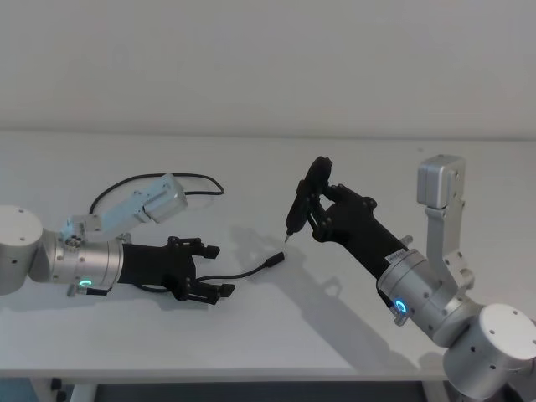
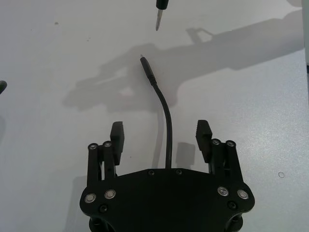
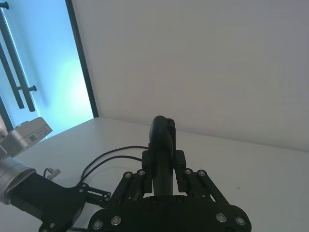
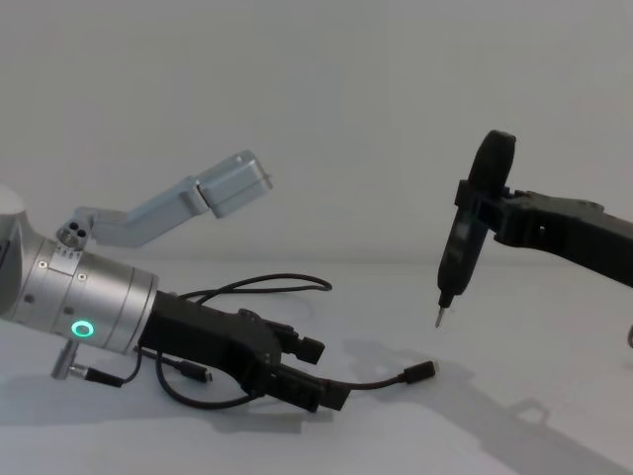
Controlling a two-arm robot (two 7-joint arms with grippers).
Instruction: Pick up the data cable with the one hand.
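The data cable [image 1: 244, 272] is a thin black cord lying on the white table, with one small plug [image 1: 275, 260] pointing toward the middle. Its far part loops behind my left arm [image 1: 201, 177]. My left gripper [image 1: 219, 270], the black hand on a silver cylinder with a green ring, sits low over the table and is open. The cable [image 2: 167, 130] runs between its two spread fingers [image 2: 117, 133] and under the palm, untouched by either. In the chest view the plug [image 4: 423, 371] lies just past the left gripper [image 4: 324, 376]. My right gripper [image 1: 316, 209] hovers above the table, shut on a black pen-like tool [image 1: 295, 213].
The tool's metal tip [image 2: 158, 21] hangs a little beyond the cable's plug. A silver bracket [image 1: 155, 201] juts from the left wrist and another [image 1: 440, 180] from the right arm. The table's front edge [image 1: 251, 373] is near. A second cable end [image 4: 193, 374] lies under the left wrist.
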